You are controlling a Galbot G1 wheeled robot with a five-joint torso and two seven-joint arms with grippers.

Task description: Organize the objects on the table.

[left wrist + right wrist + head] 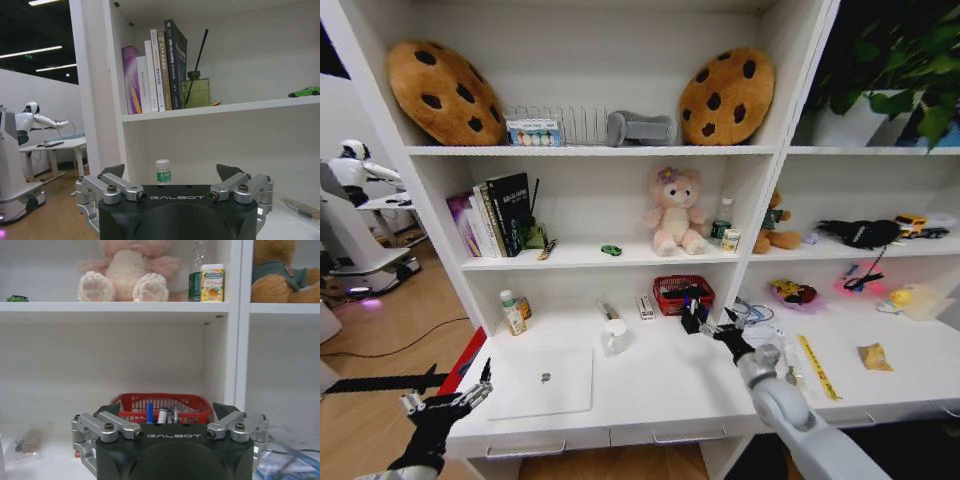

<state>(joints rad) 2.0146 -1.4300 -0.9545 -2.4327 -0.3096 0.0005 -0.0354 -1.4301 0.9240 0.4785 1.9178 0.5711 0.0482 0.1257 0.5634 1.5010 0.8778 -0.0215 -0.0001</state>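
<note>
My right jaws [708, 326] are hanging wide open and empty near the red basket [682, 292] and the black pen holder.

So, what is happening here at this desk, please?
A two-armed robot faces a long white desk joined to shelving. Its right gripper is stretched out over the desk, open and empty, just in front of a red basket and a black holder with pens. Its left gripper hangs open beside the desk's front left corner, holding nothing. A closed silver-white laptop lies flat on the desk, and a small green toy car sits on the shelf above.
</note>
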